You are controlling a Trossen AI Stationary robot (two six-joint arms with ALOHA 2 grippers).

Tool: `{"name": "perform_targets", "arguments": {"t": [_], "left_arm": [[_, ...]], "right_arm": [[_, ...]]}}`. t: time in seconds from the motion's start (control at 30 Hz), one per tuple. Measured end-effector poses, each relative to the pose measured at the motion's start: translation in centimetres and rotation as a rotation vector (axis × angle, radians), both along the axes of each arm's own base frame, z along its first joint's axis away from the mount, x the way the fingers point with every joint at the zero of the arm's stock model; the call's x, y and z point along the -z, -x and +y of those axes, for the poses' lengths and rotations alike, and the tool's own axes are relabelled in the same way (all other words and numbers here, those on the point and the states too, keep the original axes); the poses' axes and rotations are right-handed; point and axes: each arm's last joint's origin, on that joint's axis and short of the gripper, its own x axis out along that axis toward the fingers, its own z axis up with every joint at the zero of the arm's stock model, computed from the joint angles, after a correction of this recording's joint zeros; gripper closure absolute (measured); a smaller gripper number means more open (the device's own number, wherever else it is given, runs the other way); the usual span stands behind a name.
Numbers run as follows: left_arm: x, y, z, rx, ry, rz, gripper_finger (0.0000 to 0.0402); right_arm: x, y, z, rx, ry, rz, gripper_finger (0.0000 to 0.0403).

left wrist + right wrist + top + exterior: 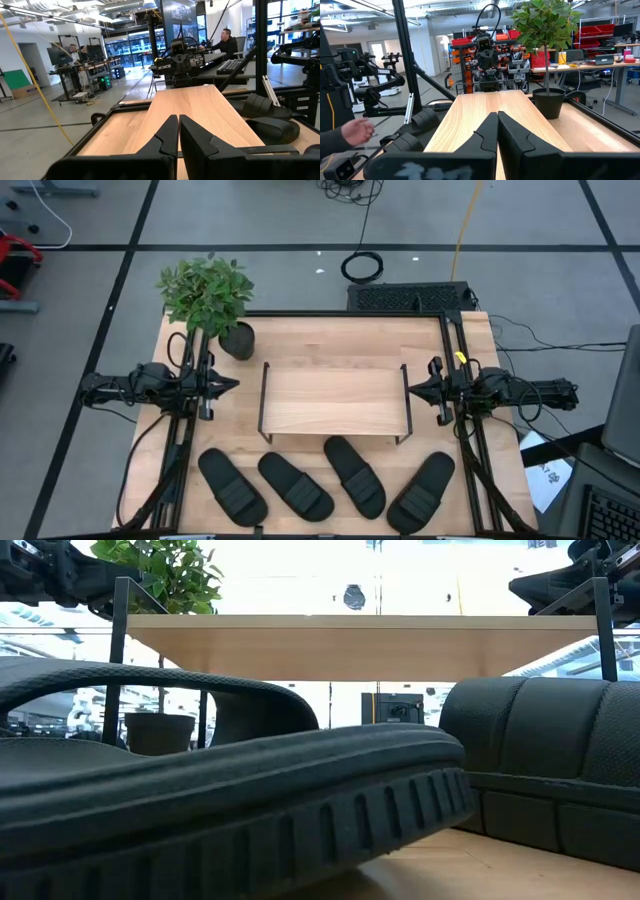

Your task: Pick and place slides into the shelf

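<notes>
Several black slides lie sole-down in a row along the table's near edge: [232, 485], [296, 485], [354, 476], [421, 492]. The far end of the third one reaches the near edge of the shelf [335, 398]. The shelf is a low rack with a light-wood top, standing mid-table on thin black side frames. My left gripper [232, 386] hovers shut at the shelf's left end, pointing level at it. My right gripper [408, 389] hovers shut at the shelf's right end, facing the left one. In the wrist views both grippers [178, 131] [497, 127] look along the shelf top.
A potted plant [210, 295] stands at the table's far left, its pot [238, 340] near the shelf's far left corner. A person's hand [357, 131] shows beyond the table's near side. In the low view a slide [230, 810] fills the foreground in front of the shelf [360, 645].
</notes>
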Motion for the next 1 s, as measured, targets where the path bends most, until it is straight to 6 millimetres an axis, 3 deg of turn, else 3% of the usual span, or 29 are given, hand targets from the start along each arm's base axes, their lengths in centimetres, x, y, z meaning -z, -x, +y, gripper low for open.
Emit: {"name": "perform_targets", "arguments": {"t": [0.43, 0.77, 1.0], "left_arm": [[0.0, 0.0, 0.0, 0.0, 0.0, 0.0, 0.038], [-1.1, 0.2, 0.0, 0.0, 0.009, -0.113, 0.038], [-1.7, 0.3, 0.0, 0.03, 0.138, -0.183, 0.038]], "right_arm": [[0.0, 0.0, 0.0, -0.003, -0.002, 0.0, 0.0403], [-0.1, 0.0, 0.0, -0.004, -0.003, -0.007, 0.0403], [-0.1, 0.0, 0.0, -0.003, 0.004, -0.008, 0.0403]]}}
